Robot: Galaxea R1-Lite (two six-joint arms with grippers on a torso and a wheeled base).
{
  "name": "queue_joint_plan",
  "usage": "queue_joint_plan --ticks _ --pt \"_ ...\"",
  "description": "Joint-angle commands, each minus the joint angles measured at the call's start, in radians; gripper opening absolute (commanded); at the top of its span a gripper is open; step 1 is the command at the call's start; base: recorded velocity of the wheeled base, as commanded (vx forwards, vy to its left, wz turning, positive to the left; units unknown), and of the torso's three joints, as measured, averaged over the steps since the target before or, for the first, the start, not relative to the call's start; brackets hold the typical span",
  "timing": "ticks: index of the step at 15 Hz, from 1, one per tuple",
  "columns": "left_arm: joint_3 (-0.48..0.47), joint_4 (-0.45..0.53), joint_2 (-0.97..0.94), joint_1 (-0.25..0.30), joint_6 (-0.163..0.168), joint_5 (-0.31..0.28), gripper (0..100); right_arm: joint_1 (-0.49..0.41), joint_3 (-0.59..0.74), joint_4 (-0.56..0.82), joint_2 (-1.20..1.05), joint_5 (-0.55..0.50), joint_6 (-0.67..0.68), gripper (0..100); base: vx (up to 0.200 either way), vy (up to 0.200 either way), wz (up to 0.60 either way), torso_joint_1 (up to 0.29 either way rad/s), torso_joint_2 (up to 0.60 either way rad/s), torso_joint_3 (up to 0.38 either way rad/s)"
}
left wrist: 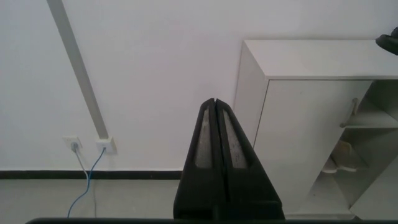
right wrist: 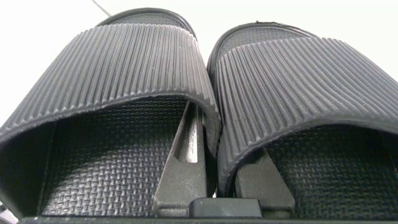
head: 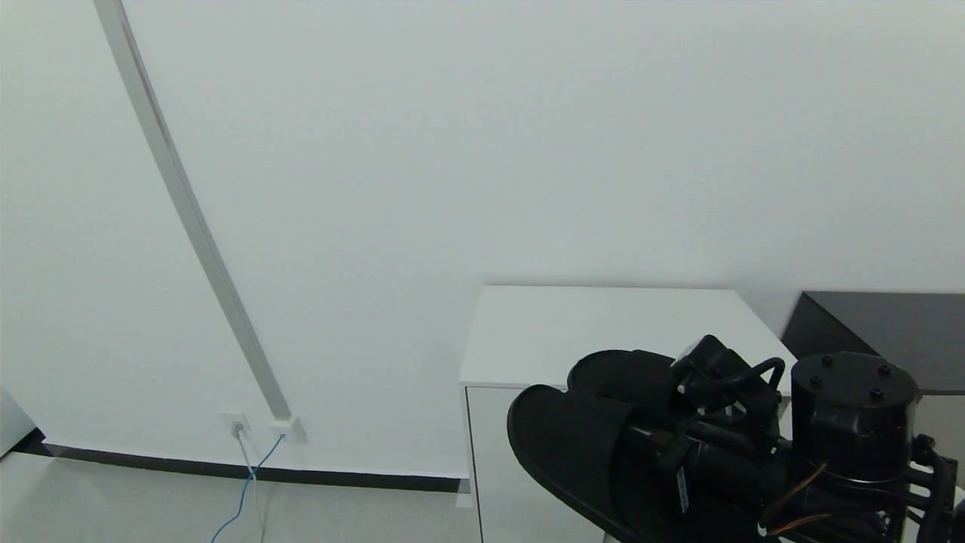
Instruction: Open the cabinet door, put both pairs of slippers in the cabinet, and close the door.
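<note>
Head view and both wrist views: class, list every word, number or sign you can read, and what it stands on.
No text can be read.
The small pale tag beside the black slippers: too small to read.
The white cabinet and wall sockets show no print.

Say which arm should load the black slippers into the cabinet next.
Right. Its hand is shut on the black slippers, held in front of the cabinet, whose shelves already show. The left hand is shut and empty.
</note>
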Motion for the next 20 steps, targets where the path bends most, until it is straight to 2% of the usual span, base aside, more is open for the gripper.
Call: queue_joint_plan --ticks 1,12,18,20 --pt "0.0 0.0 0.001 0.001 0.0 0.0 0 0.0 0.001 0.001 0.005 0.0 0.0 0 0.0 -0.2 0.0 0.012 0.01 0.002" --pt "0.0 -0.002 0.001 0.001 -0.002 0.0 0 -0.001 0.007 0.0 0.013 0.001 0.0 0 0.0 -0.2 0.0 0.003 0.0 0.002" --pt "0.0 0.0 0.001 0.001 -0.002 0.0 0 0.0 0.018 0.0 0.011 0.001 -0.013 0 0.0 0.0 0.0 0.0 0.0 0.0" --pt "0.0 0.0 0.001 0.001 -0.002 0.0 0 0.0 0.029 -0.003 0.018 0.001 -0.041 0 0.0 0.0 -0.6 0.002 0.0 0.007"
